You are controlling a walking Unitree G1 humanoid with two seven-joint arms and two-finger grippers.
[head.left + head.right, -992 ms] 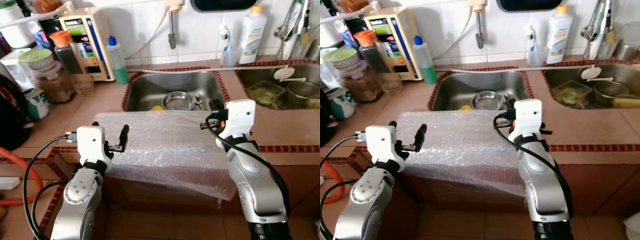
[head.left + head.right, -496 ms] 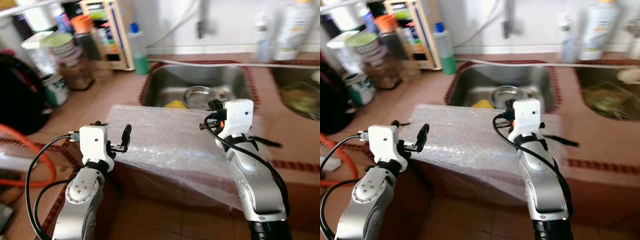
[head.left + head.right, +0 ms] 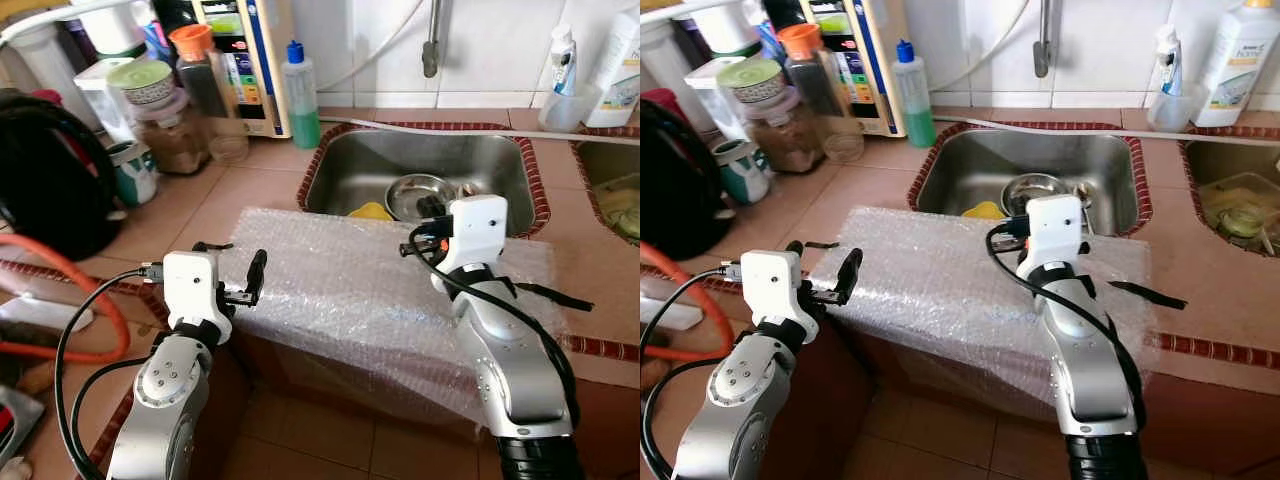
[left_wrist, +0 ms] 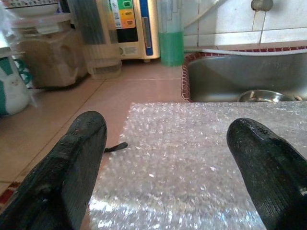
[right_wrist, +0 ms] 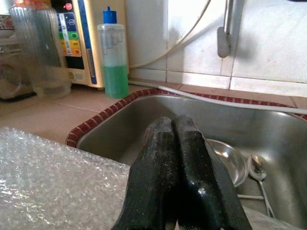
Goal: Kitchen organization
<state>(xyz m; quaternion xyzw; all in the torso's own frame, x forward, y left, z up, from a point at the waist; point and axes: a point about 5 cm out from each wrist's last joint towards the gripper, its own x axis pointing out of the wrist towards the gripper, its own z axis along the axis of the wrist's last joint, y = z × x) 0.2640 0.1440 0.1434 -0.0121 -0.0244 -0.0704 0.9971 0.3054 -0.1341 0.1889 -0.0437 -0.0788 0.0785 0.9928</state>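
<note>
Bubble wrap (image 3: 380, 300) spread flat over the tiled counter (image 3: 230, 200), near edge draped over the front lip, far edge lying over the sink's near rim. Same sheet, same lie as a second ago; shifted in the frame only because of the head turning left and steadying, bringing more of the jars and the black bag at the left into sight and dropping the second basin toward the right edge. No progress on the tidying to read from that: sheet not lifted, not folded, nothing gripped.

Left gripper (image 3: 243, 285) poised at the sheet's left edge, fingers spread wide with the wrap showing between them (image 4: 81, 158), holding nothing and, as far as can be judged, not touching it. Right gripper (image 5: 178, 177) above the sheet's far edge, pointing toward the sink, fingers pressed tight together with nothing between them.

Beyond: steel bowl (image 3: 418, 192) and a spoon in the basin, green soap bottle (image 3: 300, 85) at the wall, a black strip (image 3: 1148, 293) lying on the wrap's right side.
</note>
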